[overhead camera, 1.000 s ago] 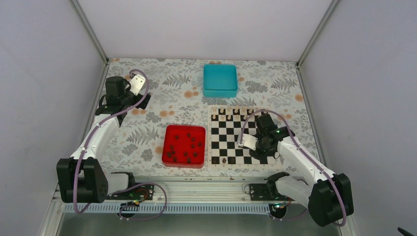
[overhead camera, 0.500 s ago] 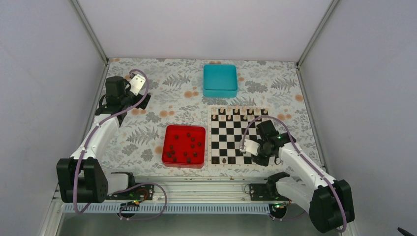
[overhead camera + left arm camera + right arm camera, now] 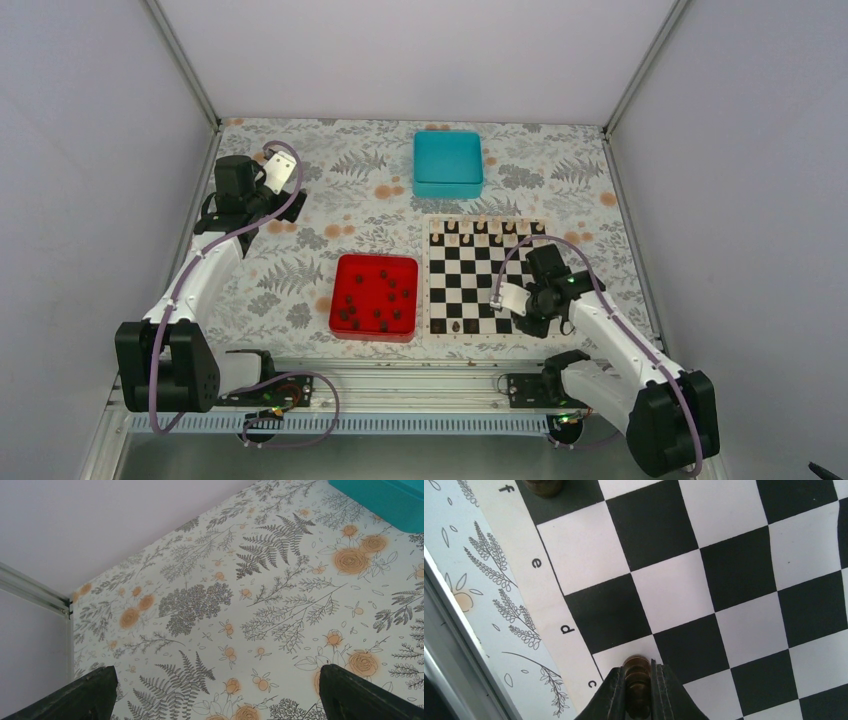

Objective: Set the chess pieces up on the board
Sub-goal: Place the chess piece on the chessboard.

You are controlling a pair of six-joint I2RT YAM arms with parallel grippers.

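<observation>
**Right gripper holds one dark piece above the 6 o'clock edge of the board**

The right gripper (image 3: 638, 672) is closed on a dark chess piece (image 3: 637, 662). It holds the piece upright over a white square of the board (image 3: 734, 570), beside the letter c in the border; I cannot tell if the piece touches the square. A second dark piece (image 3: 543, 486) stands near the letter f. Most of the other dark pieces (image 3: 383, 300) lie in the red tray (image 3: 374, 260), which sits on the tabletop (image 3: 330, 200) at 9 o'clock of the board. Pale pieces (image 3: 482, 228) stand in two rows on the 12 o'clock edge of the board, and a teal box (image 3: 448, 163) lies beyond, near 11 o'clock. The left gripper (image 3: 220, 692) is wide open and holds nothing, over the flowered tabletop at 10 o'clock of the tray.
</observation>
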